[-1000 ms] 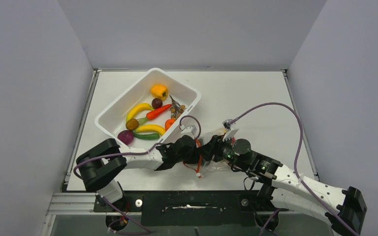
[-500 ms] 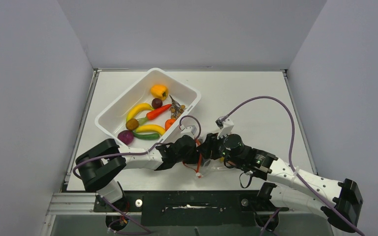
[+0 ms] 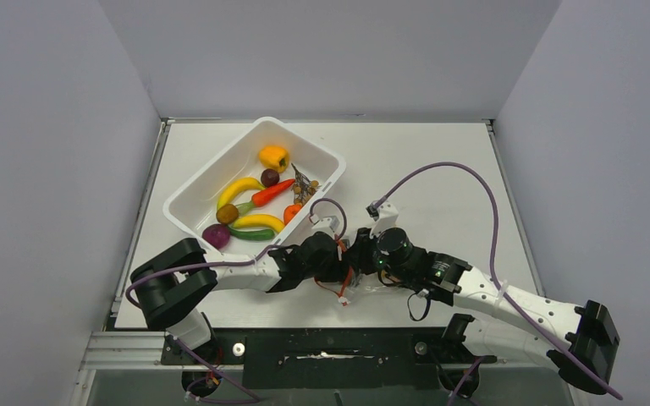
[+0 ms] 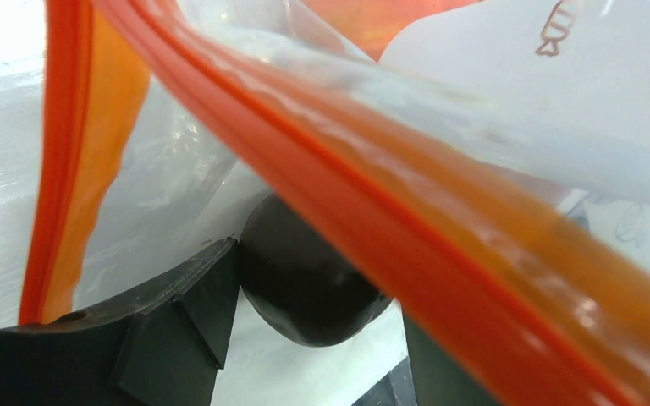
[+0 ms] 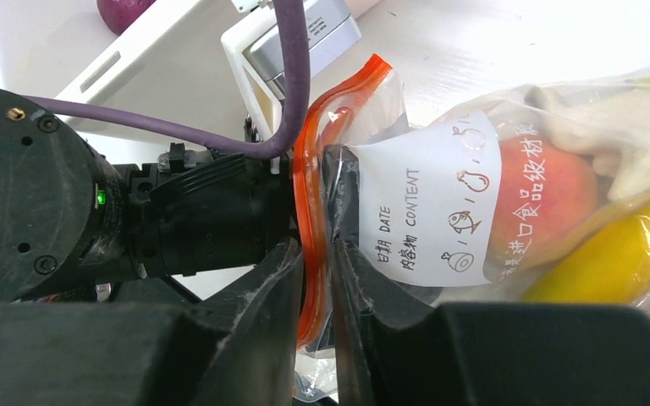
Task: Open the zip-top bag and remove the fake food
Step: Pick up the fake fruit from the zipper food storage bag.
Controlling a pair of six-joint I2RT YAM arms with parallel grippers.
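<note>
Sitting at the back left of the table, the tub holds loose food in yellow, orange, purple and green. Just right of its near corner, the left gripper reaches toward the centre, where it meets the right gripper nose to nose. The bag lies on the table under them, at the near middle, with its strip up between them.

In the left wrist view the left fingers stand wide, with bag film and a dark round thing between them. Whether they press on it I cannot tell. The strip runs slanting across that view, its two lips parted at the left.

In the right wrist view the strip arches up beside the left gripper's tip. The right gripper's jaws are narrow, closing on the strip and the bag edge between them. Right of the strip, a white label lies on the bag. Behind the label and further right, inside the bag, are a peach and a banana.
</note>
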